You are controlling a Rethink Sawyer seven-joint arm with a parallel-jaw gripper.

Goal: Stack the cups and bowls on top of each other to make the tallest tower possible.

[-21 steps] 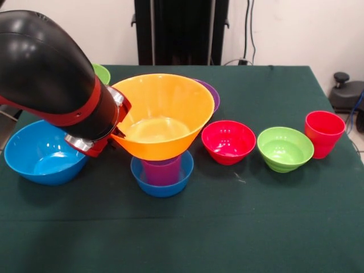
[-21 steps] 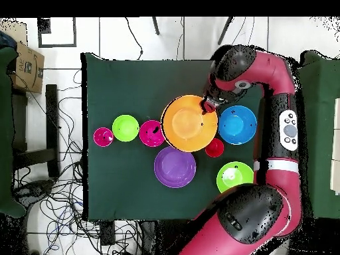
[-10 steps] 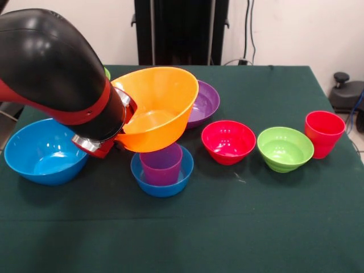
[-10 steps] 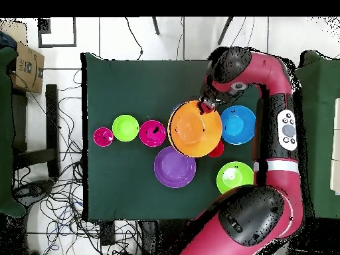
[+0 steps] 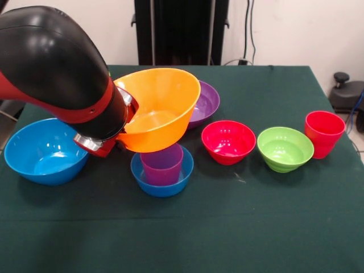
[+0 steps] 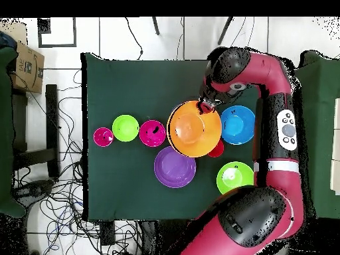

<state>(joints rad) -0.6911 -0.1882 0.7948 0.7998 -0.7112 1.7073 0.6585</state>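
My gripper (image 5: 120, 128) is shut on the left rim of the large yellow bowl (image 5: 159, 108), holding it tilted in the air. The bowl's base hangs just over the purple cup (image 5: 162, 166), which stands inside the small blue bowl (image 5: 170, 187). From overhead, the yellow bowl (image 6: 194, 128) covers both, with the gripper (image 6: 211, 104) at its rim. To the right sit a small red-pink bowl (image 5: 228, 141), a small lime green bowl (image 5: 284, 149) and a red cup (image 5: 324, 132). The large blue bowl (image 5: 42, 152) lies left, and the purple bowl (image 5: 206, 103) behind.
Overhead, a large lime green bowl (image 6: 234, 176) and a second red cup (image 6: 216, 150) sit near the arm's base side. The arm's thick black link (image 5: 51, 62) hides the table's left rear in the front view. A cardboard box (image 6: 25, 63) stands off the table.
The yellow bowl has tipped from level to tilted and shifted a little off the purple cup, exposing more of the cup. Over the last half second almost nothing moved.
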